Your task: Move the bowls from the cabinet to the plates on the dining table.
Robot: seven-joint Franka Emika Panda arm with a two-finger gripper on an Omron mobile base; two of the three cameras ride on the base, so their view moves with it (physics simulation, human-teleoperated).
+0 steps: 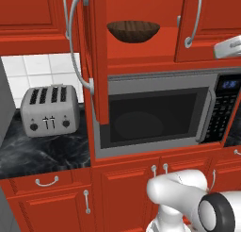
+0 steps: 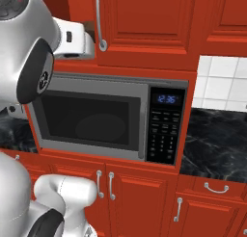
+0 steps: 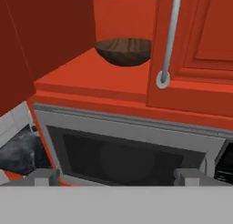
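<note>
Red wooden wall cabinet [image 1: 141, 42] stands open; wide claw [image 3: 116, 175] should rise squarely toward dark wood-grain bowl [image 3: 123, 51].

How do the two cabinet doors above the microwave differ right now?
The left cabinet door is swung open, edge-on to the camera, baring the red shelf and a dark brown bowl. The right cabinet door is shut flat. Both are red panelled wood with curved silver bar handles.

A silver four-slot toaster [image 1: 49, 110] stands on the black marbled counter [image 1: 42, 155]; beside it, a built-in grey microwave [image 1: 160, 114] with dark door; white tiles [image 1: 37, 70] behind.
</note>
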